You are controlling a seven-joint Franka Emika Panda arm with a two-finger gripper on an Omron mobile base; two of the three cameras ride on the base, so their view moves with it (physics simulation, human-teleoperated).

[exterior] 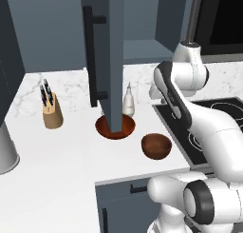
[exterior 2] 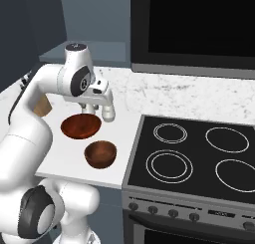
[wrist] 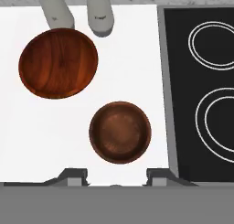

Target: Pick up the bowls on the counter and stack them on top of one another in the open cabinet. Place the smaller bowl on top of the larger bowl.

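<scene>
The larger bowl (exterior: 115, 127), wide and reddish-brown, rests on the white counter (exterior: 66, 156) with its far side hidden behind the open cabinet door (exterior: 114, 56). The smaller bowl (exterior: 156, 146), dark brown, stands to its right near the counter's front edge, and the two are apart. From the hand view the larger bowl (wrist: 58, 63) lies upper left and the smaller bowl (wrist: 120, 131) sits just beyond my fingertips. My gripper (wrist: 116, 177) hangs open above the counter over the bowls, with nothing between its fingers (wrist: 73, 175). In the right base view the gripper (exterior 2: 89, 108) hovers above the larger bowl (exterior 2: 80, 125).
Two pale shakers (wrist: 100, 13) stand behind the bowls by the wall. The black stovetop (exterior: 213, 118) borders the counter on the right. A knife block (exterior: 51, 111) sits at the left, and a grey cylinder (exterior: 7, 153) stands at the far left. The door's black bar handle (exterior: 90, 56) faces left.
</scene>
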